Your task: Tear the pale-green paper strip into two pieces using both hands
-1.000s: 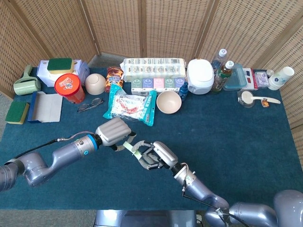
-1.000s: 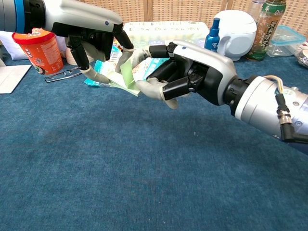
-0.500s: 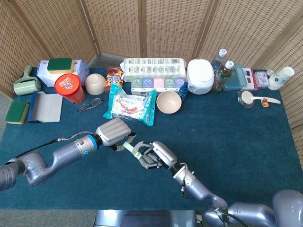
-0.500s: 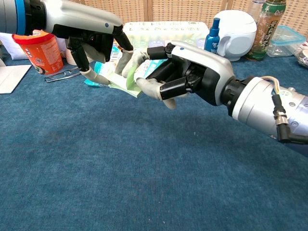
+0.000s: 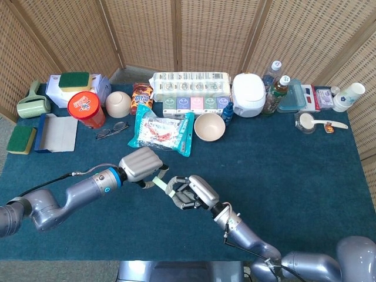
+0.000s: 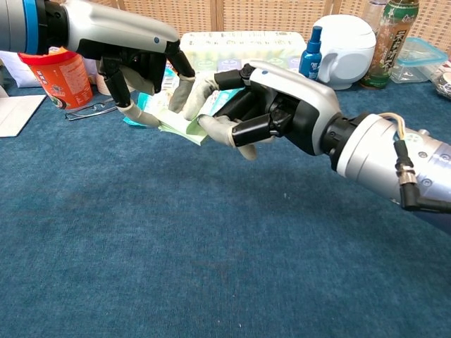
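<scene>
The pale-green paper strip (image 6: 182, 128) hangs in the air between my two hands, above the blue tablecloth. In the head view the strip (image 5: 162, 181) shows as a small pale sliver. My left hand (image 6: 137, 60) pinches its left end from above. My right hand (image 6: 264, 105) holds its right end between thumb and a finger, with the other fingers curled. In the head view the left hand (image 5: 141, 164) and the right hand (image 5: 191, 192) sit almost touching near the table's front centre. The strip looks whole; much of it is hidden by the fingers.
A snack bag (image 5: 161, 133) and a beige bowl (image 5: 210, 126) lie just behind the hands. An orange tub (image 5: 86, 109), glasses (image 5: 111, 129), a tissue pack (image 5: 191, 86), a white cooker (image 5: 248, 94) and bottles (image 5: 276, 94) line the back. Sponges and a blue book (image 5: 56, 133) sit at far left.
My right hand has crept slightly left and closer to the left hand, so the visible stretch of strip between them has shortened. The left hand barely moved.
</scene>
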Available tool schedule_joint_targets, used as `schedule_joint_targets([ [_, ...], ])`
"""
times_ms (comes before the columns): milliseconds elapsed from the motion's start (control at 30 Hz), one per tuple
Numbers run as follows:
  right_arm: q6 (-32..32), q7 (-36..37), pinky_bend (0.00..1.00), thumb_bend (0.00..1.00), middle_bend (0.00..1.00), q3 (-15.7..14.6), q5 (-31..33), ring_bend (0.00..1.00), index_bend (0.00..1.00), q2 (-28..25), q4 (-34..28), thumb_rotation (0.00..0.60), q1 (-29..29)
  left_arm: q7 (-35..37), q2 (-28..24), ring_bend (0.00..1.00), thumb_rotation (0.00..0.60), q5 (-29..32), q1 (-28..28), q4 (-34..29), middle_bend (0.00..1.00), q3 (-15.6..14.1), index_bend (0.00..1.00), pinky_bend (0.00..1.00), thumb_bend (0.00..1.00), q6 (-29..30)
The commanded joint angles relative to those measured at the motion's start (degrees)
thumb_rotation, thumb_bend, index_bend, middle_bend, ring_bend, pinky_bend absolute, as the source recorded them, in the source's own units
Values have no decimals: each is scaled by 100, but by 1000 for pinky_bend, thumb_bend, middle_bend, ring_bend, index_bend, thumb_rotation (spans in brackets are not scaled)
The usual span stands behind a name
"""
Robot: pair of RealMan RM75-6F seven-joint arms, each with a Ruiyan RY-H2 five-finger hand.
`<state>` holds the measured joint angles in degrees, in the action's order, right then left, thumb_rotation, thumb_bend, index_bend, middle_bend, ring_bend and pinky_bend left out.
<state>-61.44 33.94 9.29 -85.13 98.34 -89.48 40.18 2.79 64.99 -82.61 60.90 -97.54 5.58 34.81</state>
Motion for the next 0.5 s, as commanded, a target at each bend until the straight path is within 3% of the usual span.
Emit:
schedule_joint_targets([
  [33, -23, 1, 775, 519, 974, 10, 7, 1000, 538, 18, 14, 600, -10, -1, 5, 1000, 600, -10, 3, -4, 1000, -4, 729, 1000, 433, -1],
  [500, -65, -5, 794, 521, 1000, 10, -3, 1000, 690, 34, 27, 600, -40, -28, 17, 1000, 600, -7, 4, 10, 1000, -24, 728, 1000, 433, -3],
])
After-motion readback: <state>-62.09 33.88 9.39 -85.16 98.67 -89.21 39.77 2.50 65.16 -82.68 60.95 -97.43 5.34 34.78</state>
